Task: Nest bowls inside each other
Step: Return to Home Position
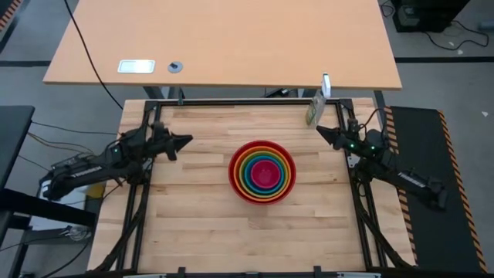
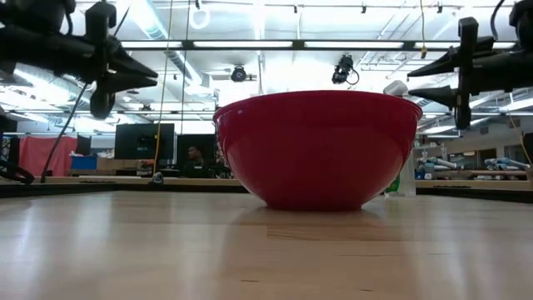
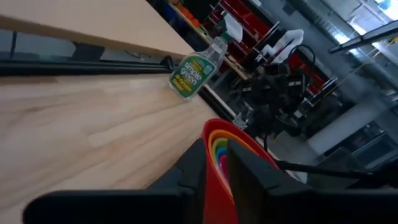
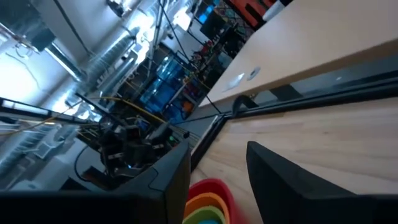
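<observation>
The bowls sit nested in one stack at the table's middle: red outermost, then orange, green and blue rings, pink innermost. The red bowl rests by its base on the wooden top. My left gripper hangs above the table's left edge, level and pointing at the stack, its fingers a narrow gap apart with nothing between. My right gripper hangs at the right edge toward the far corner, pointing inward and open. Both stand well clear of the bowls.
A spray bottle with a green label stands at the table's far right corner, close to my right gripper. A second, lighter table lies beyond the far edge. Bare wood surrounds the stack on every side.
</observation>
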`<action>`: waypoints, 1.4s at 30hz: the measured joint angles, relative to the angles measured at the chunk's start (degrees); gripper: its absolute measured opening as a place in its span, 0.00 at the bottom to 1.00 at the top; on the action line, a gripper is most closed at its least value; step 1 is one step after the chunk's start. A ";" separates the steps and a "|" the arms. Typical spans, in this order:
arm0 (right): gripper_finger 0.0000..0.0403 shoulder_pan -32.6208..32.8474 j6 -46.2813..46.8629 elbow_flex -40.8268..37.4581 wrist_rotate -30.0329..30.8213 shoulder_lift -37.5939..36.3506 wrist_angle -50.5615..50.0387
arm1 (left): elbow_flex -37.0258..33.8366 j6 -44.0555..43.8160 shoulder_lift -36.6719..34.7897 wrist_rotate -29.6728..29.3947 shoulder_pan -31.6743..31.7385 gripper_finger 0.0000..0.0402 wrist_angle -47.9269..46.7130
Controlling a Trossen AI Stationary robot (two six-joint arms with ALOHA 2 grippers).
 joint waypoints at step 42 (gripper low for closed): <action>0.41 0.03 -47.46 -5.06 1.86 -1.09 1.84 | -12.36 33.83 -12.86 -0.94 -2.16 0.02 3.31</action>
